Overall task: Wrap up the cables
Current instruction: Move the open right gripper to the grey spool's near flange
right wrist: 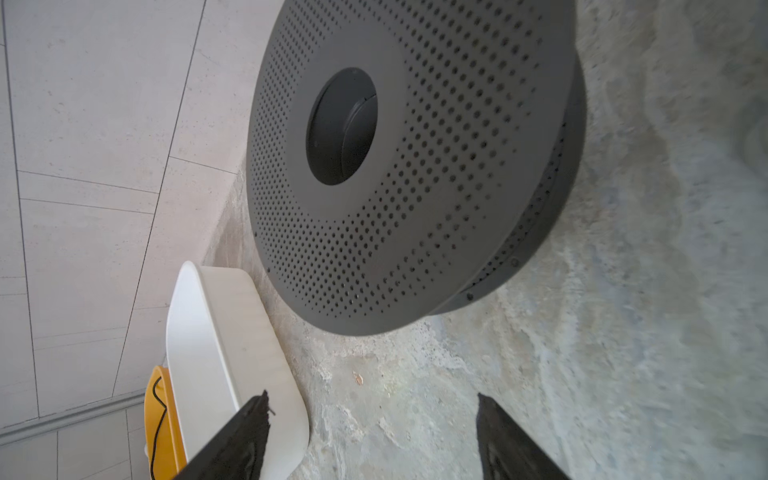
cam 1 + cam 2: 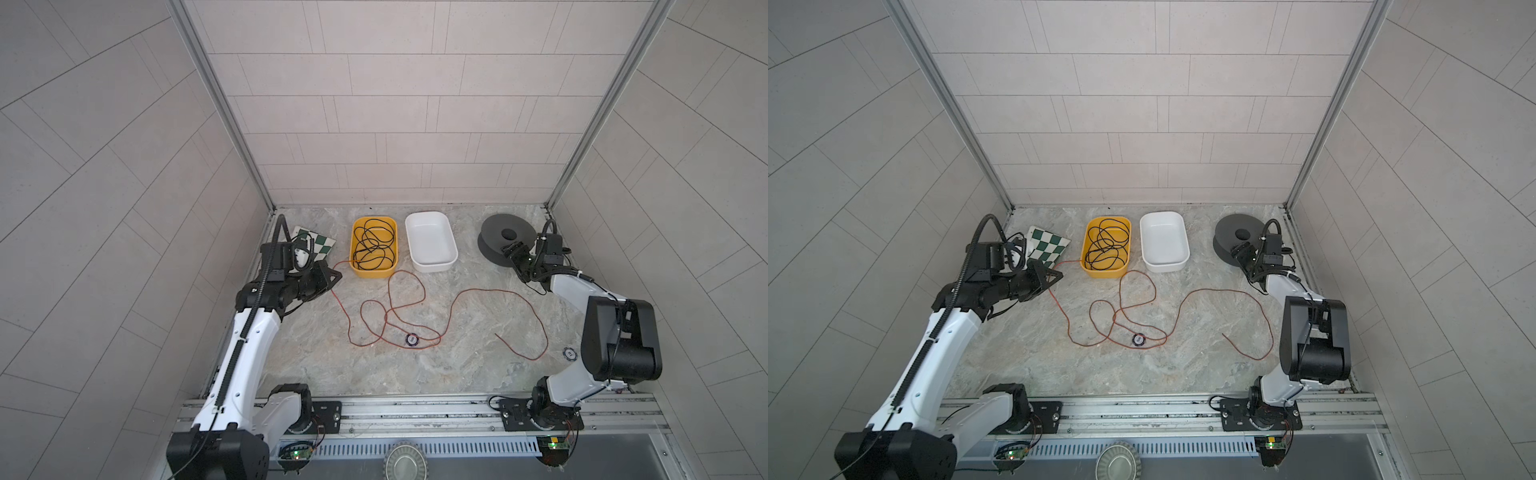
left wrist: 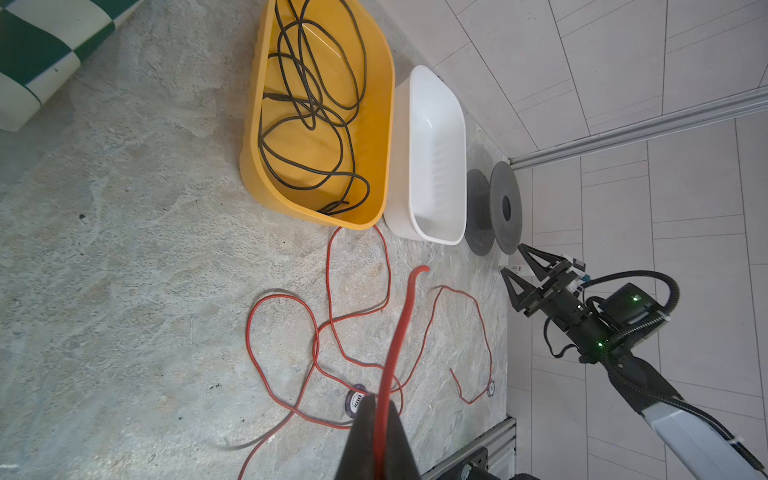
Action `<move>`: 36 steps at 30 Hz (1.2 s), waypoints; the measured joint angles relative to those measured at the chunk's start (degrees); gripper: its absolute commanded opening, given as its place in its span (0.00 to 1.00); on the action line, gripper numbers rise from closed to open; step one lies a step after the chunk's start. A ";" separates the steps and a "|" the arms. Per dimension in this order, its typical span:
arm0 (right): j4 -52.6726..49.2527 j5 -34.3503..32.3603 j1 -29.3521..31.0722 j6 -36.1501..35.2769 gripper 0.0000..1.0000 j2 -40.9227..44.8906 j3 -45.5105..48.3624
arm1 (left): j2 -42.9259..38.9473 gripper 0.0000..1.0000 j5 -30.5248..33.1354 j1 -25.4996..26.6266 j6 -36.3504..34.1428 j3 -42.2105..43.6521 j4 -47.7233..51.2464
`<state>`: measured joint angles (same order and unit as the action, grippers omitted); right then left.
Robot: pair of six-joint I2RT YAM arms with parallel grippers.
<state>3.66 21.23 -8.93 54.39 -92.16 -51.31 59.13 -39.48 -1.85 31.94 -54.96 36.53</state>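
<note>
The cables are one thin red wire (image 2: 490, 289) (image 2: 1219, 289) lying in loose loops over the marble table, from below the yellow bin to the right side. My left gripper (image 2: 338, 274) (image 2: 1060, 274) is shut on it near one end. In the left wrist view the red wire (image 3: 400, 328) runs out between the closed fingertips of that left gripper (image 3: 377, 405), and its short free end curls beyond them. My right gripper (image 2: 514, 250) (image 2: 1244, 251) (image 1: 372, 397) stands open and empty, just in front of a dark grey perforated spool (image 2: 498, 237) (image 1: 415, 166).
A yellow bin (image 2: 374, 272) holds a coiled black cable (image 2: 374, 245); beside it stands an empty white bin (image 2: 432, 266). A green-and-white chequered board (image 2: 322, 245) lies behind the left gripper. One poker chip lies among the wire's loops, another near the table's right edge. Tiled walls enclose the table.
</note>
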 measured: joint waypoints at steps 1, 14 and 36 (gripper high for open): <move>1.05 -0.02 0.31 0.22 0.75 -1.27 -0.15 | 0.00 0.00 -0.04 0.00 0.13 0.07 -0.02; 5.66 -3.30 2.58 1.36 0.70 -10.36 -6.84 | -0.31 0.00 -0.28 0.00 0.66 0.15 -0.07; 10.01 -7.30 2.93 3.45 0.39 -13.66 -7.74 | -0.57 0.00 -0.22 0.00 1.05 0.35 -0.31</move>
<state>13.67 13.93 -6.00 57.84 -105.82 -59.05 58.57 -39.70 -1.85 32.99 -54.61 36.23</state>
